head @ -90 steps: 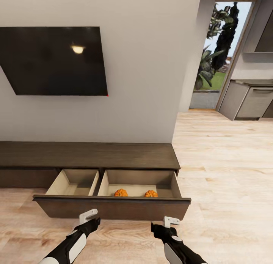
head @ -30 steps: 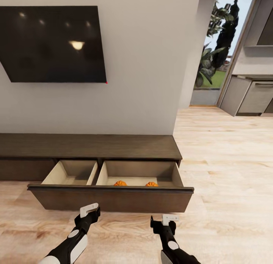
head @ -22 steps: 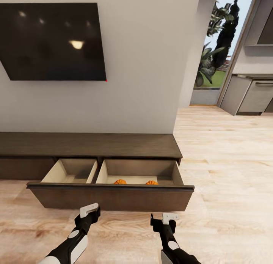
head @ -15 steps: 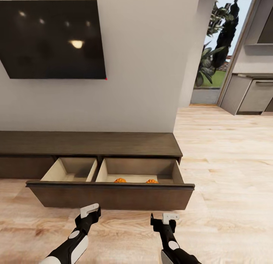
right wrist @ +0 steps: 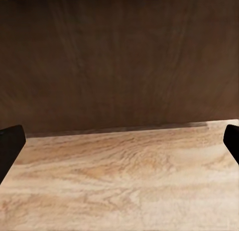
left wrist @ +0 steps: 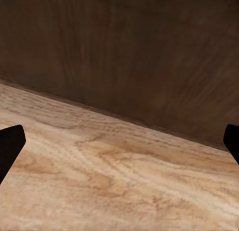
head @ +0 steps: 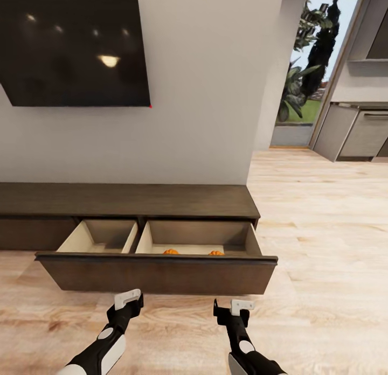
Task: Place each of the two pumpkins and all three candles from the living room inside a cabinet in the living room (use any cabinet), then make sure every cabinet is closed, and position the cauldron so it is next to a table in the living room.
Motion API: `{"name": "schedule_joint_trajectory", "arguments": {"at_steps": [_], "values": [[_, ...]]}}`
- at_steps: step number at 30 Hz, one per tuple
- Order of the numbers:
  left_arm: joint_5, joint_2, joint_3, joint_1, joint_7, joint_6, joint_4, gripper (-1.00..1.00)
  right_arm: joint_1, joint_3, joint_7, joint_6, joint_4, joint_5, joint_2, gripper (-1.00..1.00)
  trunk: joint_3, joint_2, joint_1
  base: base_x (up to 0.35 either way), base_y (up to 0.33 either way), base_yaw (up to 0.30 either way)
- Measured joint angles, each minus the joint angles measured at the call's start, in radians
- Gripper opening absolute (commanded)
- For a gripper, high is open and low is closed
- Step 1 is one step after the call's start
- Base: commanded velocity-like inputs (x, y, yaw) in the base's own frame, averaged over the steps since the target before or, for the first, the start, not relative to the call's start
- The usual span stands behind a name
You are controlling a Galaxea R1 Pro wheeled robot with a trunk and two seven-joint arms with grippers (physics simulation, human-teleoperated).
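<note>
Your left gripper (head: 128, 302) hangs low over the floor (head: 323, 213), just short of the drawer front (head: 156, 273), at a point left of the front's middle. In the left wrist view its fingertips (left wrist: 10, 144) sit at the far edges of the picture, so the jaws are spread wide and hold nothing.

The cabinet (head: 124, 201) runs long and low against the wall, below the TV (head: 75, 46). One wide drawer stands pulled out towards you, its long axis running left to right across both arms. It is divided in two: the left compartment shows no contents from here; the right compartment holds both pumpkins (head: 171, 251), lying apart and near the front wall, mostly hidden by its top edge.

Your right gripper (head: 235, 309) is likewise just short of the front, right of its middle, jaws spread and empty in the right wrist view (right wrist: 119, 141).

Judgement: the drawer lies straight ahead of both grippers, each about equally near, so a square push by both would close it evenly. Nothing stands between grippers and front. Note that the candles are yet to be stowed, so closing now may be premature.
</note>
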Motion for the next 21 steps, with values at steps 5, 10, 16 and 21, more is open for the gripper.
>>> {"name": "schedule_joint_trajectory", "arguments": {"at_steps": [5, 10, 16, 21], "values": [[0.000, 0.000, -0.001, 0.000, 0.000, -0.002, 0.000, 1.00, 0.000, 0.000, 0.000, -0.004, 0.000, 0.000, -0.001, 1.00, -0.016, -0.035, 0.019, 0.000, 0.000, 0.000], [0.000, 0.001, 0.000, 0.000, 0.000, -0.002, 0.000, 1.00, 0.000, 0.000, 0.000, -0.005, 0.000, 0.000, -0.001, 1.00, -0.031, -0.070, 0.038, 0.000, 0.000, 0.000], [0.000, 0.005, -0.001, 0.000, 0.000, -0.003, 0.000, 1.00, 0.000, 0.000, 0.000, -0.005, 0.000, 0.000, -0.002, 1.00, -0.050, -0.112, 0.061, 0.000, 0.000, 0.000], [0.000, 0.006, 0.000, 0.000, 0.000, -0.003, 0.000, 1.00, 0.000, 0.000, 0.001, -0.004, 0.000, 0.000, -0.003, 1.00, -0.066, -0.147, 0.081, 0.000, 0.000, 0.000]]}}
